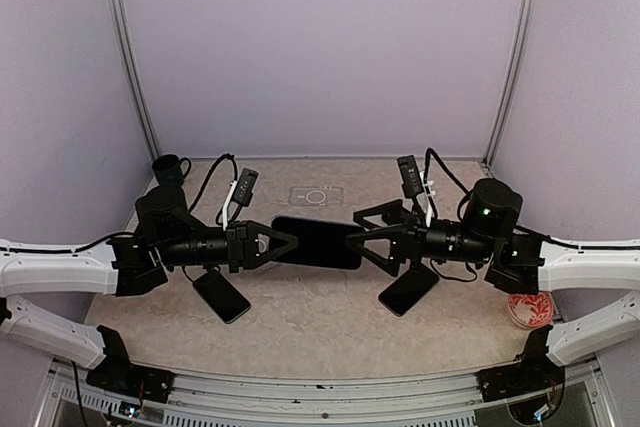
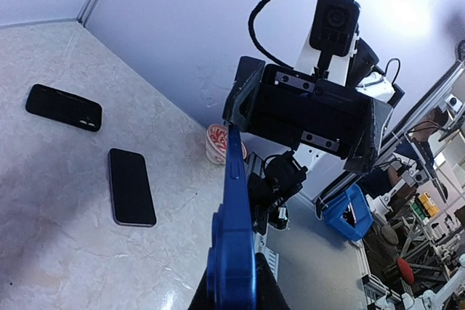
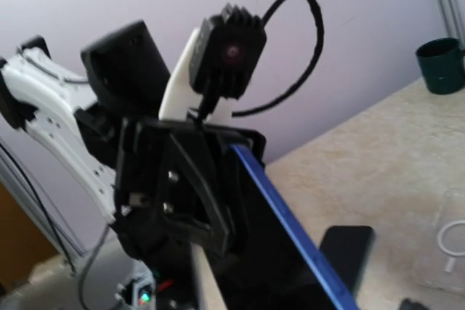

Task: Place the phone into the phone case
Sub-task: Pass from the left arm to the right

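Transfer step. Left end effector (image 1: 292,241) clamped on blue-edged phone (image 1: 320,242), held aloft. Right end effector (image 1: 352,237) gapes wide at its far end, gripping nothing. Clear case (image 1: 315,195) lies beyond both tips. Likely next: right closes on phone, left lets go.

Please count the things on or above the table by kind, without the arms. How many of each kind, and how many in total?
Phones: 3 (one held, two lying flat)
Clear phone case: 1
Dark green mug: 1
Red-patterned dish: 1
Total: 6
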Tool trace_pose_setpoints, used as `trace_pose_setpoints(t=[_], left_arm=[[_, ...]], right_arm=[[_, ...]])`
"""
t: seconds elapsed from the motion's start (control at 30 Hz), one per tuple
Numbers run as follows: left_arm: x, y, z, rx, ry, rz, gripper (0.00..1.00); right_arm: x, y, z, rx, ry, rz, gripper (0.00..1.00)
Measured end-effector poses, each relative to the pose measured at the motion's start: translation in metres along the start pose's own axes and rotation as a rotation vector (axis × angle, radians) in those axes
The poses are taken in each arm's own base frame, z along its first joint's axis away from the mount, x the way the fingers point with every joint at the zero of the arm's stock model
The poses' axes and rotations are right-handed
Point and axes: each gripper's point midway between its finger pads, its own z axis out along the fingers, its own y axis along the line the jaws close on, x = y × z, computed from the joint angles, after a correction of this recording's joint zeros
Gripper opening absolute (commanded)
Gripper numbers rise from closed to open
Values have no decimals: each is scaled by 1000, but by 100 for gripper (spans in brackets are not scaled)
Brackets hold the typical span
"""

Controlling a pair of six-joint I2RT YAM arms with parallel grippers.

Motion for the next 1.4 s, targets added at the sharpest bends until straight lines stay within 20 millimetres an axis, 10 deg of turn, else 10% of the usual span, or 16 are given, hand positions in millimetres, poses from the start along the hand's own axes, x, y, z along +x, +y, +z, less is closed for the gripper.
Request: trace_pose_setpoints(t=[1.4], left_arm=[[-24,-7,28,98,-65,69,0]], right_arm=[[0,10,15,-154,36,210,74]])
